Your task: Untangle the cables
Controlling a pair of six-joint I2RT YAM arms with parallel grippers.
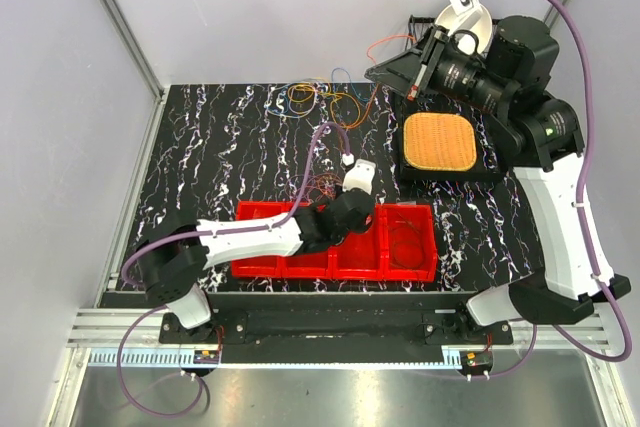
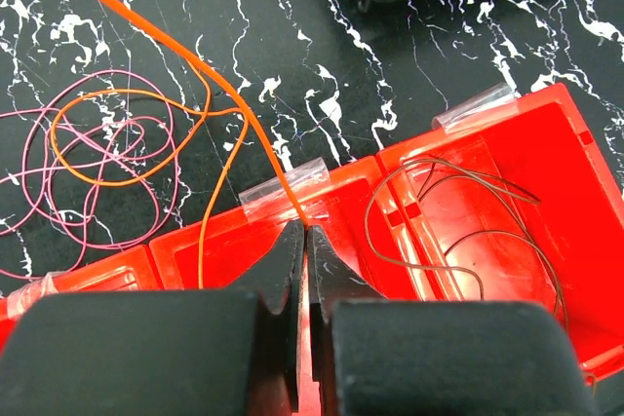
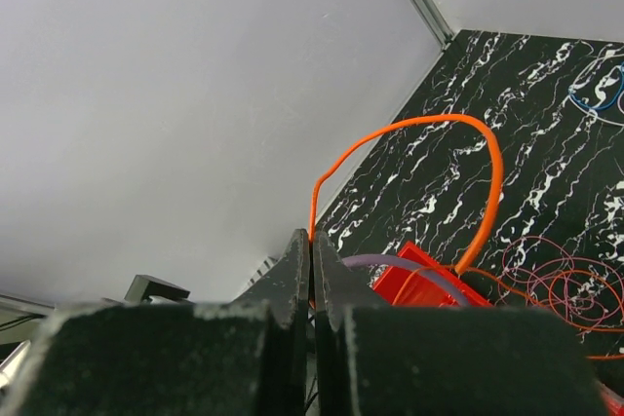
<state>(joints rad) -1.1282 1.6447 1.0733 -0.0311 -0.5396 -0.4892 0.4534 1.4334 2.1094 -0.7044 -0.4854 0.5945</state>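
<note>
My left gripper [image 2: 304,229] is shut on a thick orange cable [image 2: 166,41] just above the far wall of the red tray [image 2: 546,109]; in the top view it sits low over the tray [image 1: 350,209]. My right gripper [image 3: 312,237] is shut on the same orange cable [image 3: 492,158], held high at the back right [image 1: 385,69]. Thin maroon loops [image 2: 88,177] and a thin orange loop lie on the table left of the left gripper. A brown cable [image 2: 458,231] lies coiled in a tray compartment. A tangle of blue, yellow and orange cables [image 1: 310,97] lies at the far edge.
The red tray [image 1: 260,212] spans the near middle of the marbled table. A black tray holding an orange mat [image 1: 438,142] sits at the right, under the raised right arm. A white bowl [image 1: 462,19] is at the back right. Grey walls enclose the left and back.
</note>
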